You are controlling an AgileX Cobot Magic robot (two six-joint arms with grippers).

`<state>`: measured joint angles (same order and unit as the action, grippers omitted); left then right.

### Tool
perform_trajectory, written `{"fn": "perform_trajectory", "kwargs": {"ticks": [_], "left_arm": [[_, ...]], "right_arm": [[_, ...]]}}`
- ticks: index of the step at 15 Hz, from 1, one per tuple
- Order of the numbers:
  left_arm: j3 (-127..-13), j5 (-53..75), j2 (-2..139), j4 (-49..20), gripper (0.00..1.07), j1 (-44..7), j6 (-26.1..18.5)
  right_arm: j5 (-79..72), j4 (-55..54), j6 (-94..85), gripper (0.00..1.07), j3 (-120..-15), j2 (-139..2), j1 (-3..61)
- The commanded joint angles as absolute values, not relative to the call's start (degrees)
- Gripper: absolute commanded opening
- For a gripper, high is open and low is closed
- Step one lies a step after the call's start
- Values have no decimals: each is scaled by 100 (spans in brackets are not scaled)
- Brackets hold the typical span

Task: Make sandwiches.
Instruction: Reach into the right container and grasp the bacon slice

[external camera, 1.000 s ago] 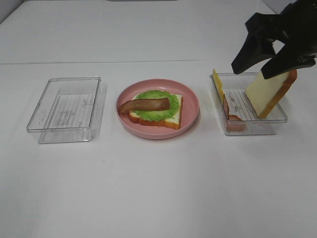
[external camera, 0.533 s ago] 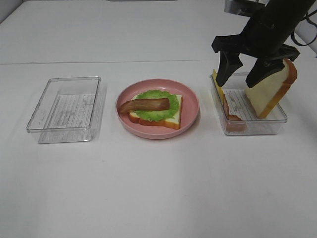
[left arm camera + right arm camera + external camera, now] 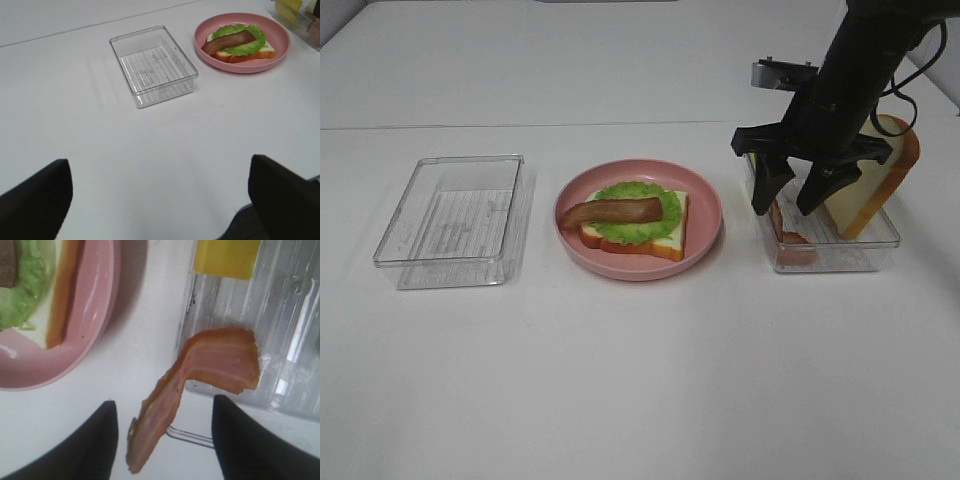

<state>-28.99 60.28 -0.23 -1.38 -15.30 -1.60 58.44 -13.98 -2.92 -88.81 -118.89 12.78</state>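
The open sandwich sits on the pink plate point(image 3: 705, 215): a bread slice point(image 3: 665, 243), green lettuce point(image 3: 640, 215) and a brown bacon strip point(image 3: 610, 212) on top. The second bread slice point(image 3: 882, 180) leans in the right clear tray point(image 3: 840, 258). Reddish ham point(image 3: 792, 238) hangs over that tray's left wall, beside yellow cheese point(image 3: 753, 160). My right gripper point(image 3: 786, 200) is open just above the ham. In the right wrist view the ham point(image 3: 215, 362) lies between the open fingers point(image 3: 80, 450), with the cheese point(image 3: 227, 257) beyond. My left gripper point(image 3: 160, 200) is open and empty, far from the plate point(image 3: 280, 47).
An empty clear tray point(image 3: 450, 215) stands left of the plate; it also shows in the left wrist view point(image 3: 152, 65). The white table point(image 3: 640, 380) stretches wide in front. Its back edge runs behind the trays.
My right gripper has moved left and down, from above the leaning bread slice to just above the ham at the tray's left end. Nothing else has moved.
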Motion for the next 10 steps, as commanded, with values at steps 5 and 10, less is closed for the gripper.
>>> {"fn": "perform_trajectory", "kwargs": {"ticks": [5,10], "left_arm": [[-2871,5959,-166,-132,90,-1530,-143],[-2871,5959,-166,-132,90,-1530,-143]], "right_arm": [[5775,-1255,-246,0,-8915,-11969,1278],[6205,-1352,-246,0,-9242,-11419,1278]]}}
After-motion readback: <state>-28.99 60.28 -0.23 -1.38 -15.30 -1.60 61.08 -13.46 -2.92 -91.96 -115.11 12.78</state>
